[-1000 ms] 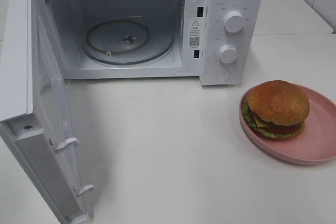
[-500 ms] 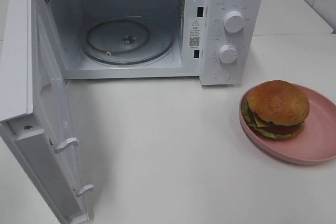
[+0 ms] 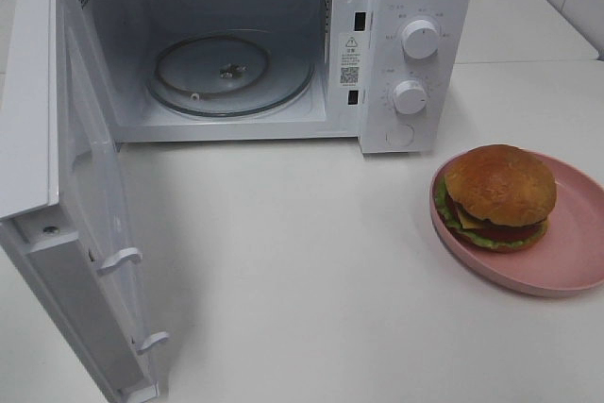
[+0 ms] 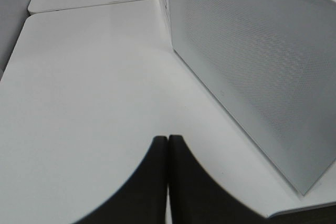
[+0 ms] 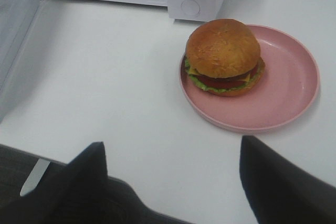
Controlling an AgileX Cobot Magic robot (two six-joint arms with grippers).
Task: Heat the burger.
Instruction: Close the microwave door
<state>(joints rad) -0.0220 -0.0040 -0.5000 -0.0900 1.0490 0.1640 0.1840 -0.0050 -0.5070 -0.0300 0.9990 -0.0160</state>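
You had the round golden-bun burger [image 3: 498, 197] sitting on the pink plate [image 3: 576, 257] at frame right, w/ right gripper [image 5: 170, 169] spread wide, left gripper [image 4: 167, 145] clenched empty: grab low round the bun, gently.

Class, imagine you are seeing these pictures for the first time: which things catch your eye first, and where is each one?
The burger stands out most, sitting toward the left side of a pink plate at the right of the white table. Next is the white microwave at the back, its door swung wide open toward the front left and its glass turntable bare. Neither hand has reached the burger yet.
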